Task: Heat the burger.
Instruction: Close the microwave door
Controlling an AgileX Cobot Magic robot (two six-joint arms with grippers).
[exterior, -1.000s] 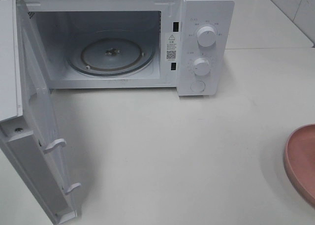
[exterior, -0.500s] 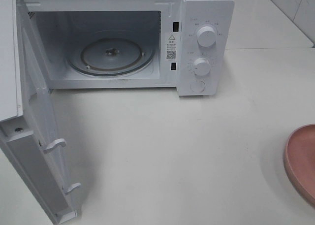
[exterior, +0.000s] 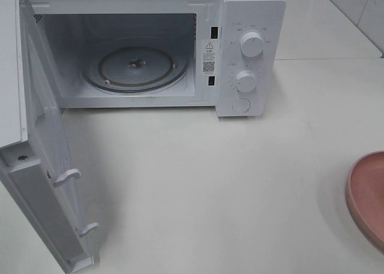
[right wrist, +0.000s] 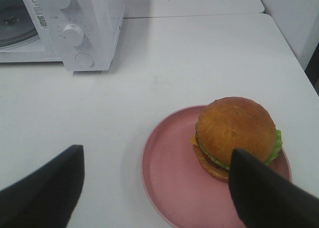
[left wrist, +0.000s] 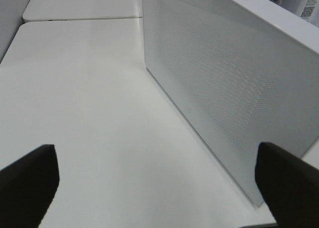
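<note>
On the pink plate (right wrist: pixel 169 188), toward the far side of it from the microwave (exterior: pixel 246 52), sits the burger (right wrist: pixel 235 138). My right gripper (right wrist: pixel 154 188) hovers above the near edge of the plate with its jaws wide and nothing between them. My left gripper (left wrist: pixel 154 183) is also wide and empty; it looks along the outer face of the microwave door (left wrist: pixel 229 103), which already stands fully open. In the high view the glass turntable (exterior: pixel 135 67) is bare and only the edge of the plate shows, so the burger is well apart from the oven.

I judge the step in hand is to pick the burger. I want to centre the jaws around the bun first, then descend and close gently at the lower bun, so the layers do not slide. I keep the left arm clear of the door.
</note>
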